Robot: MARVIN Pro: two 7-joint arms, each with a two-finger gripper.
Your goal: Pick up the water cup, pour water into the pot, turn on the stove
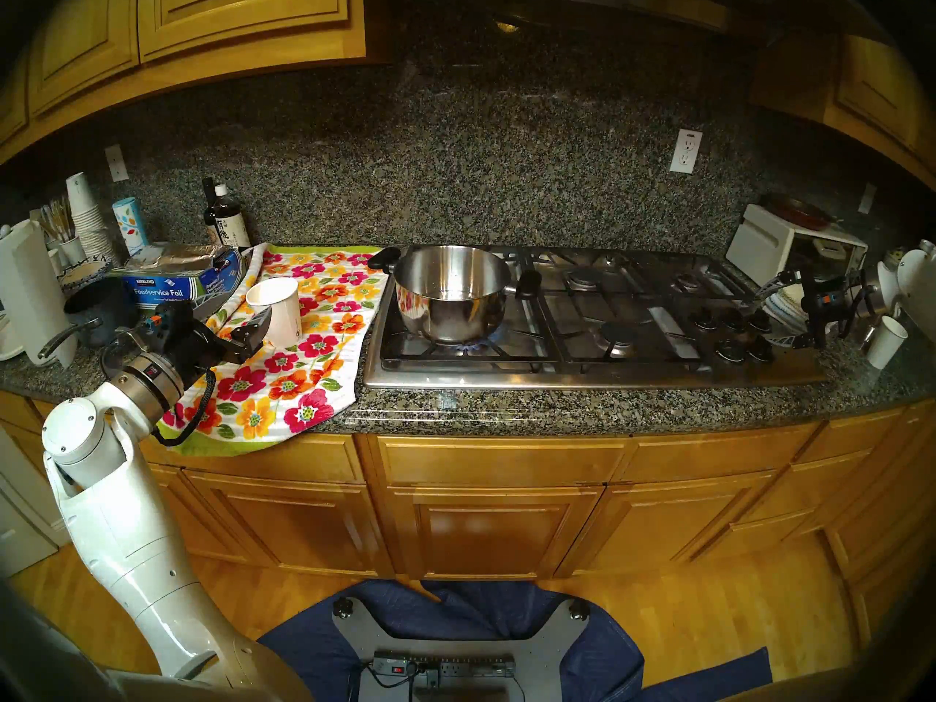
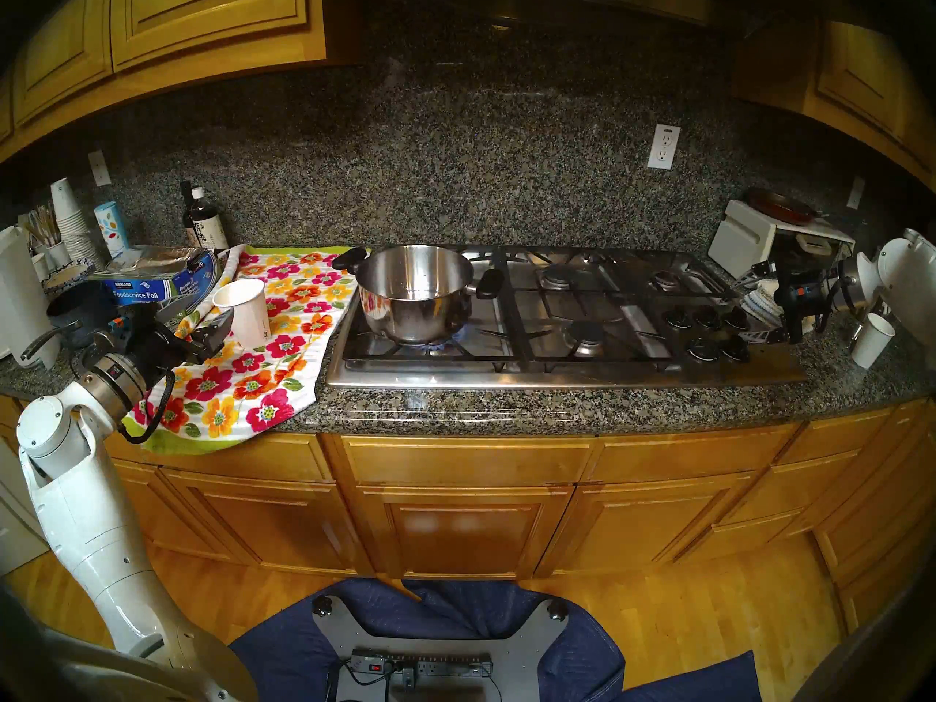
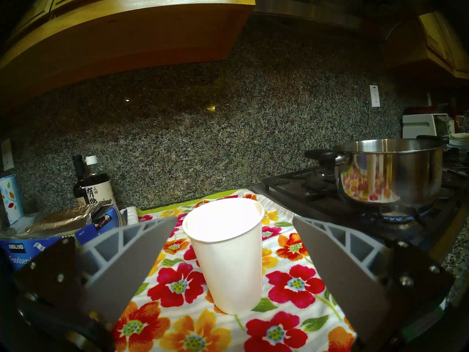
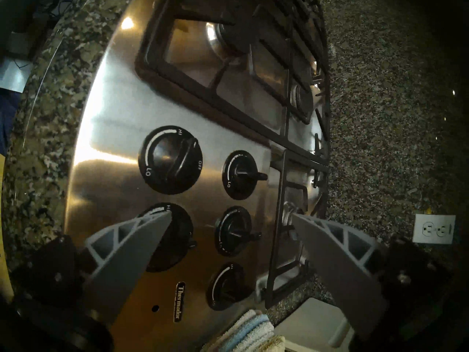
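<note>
The white paper water cup point(image 1: 276, 311) stands upright on a floral towel point(image 1: 304, 371), left of the stove. My left gripper point(image 1: 243, 321) is open. In the left wrist view the cup point(image 3: 228, 255) stands between its fingertips, touching neither. The steel pot point(image 1: 451, 290) sits on the front-left burner of the steel gas stove point(image 1: 582, 369), with a blue flame point(image 1: 471, 345) under it. My right gripper point(image 1: 766, 316) is open and empty at the stove's right end, beside the black knobs point(image 4: 170, 159).
A foil box point(image 1: 172, 285), dark blue saucepan point(image 1: 93, 306), bottles point(image 1: 225, 220) and a stack of cups point(image 1: 86, 214) crowd the left counter. A toaster oven point(image 1: 790, 250), folded striped towels and a second paper cup point(image 1: 884, 341) stand at the right.
</note>
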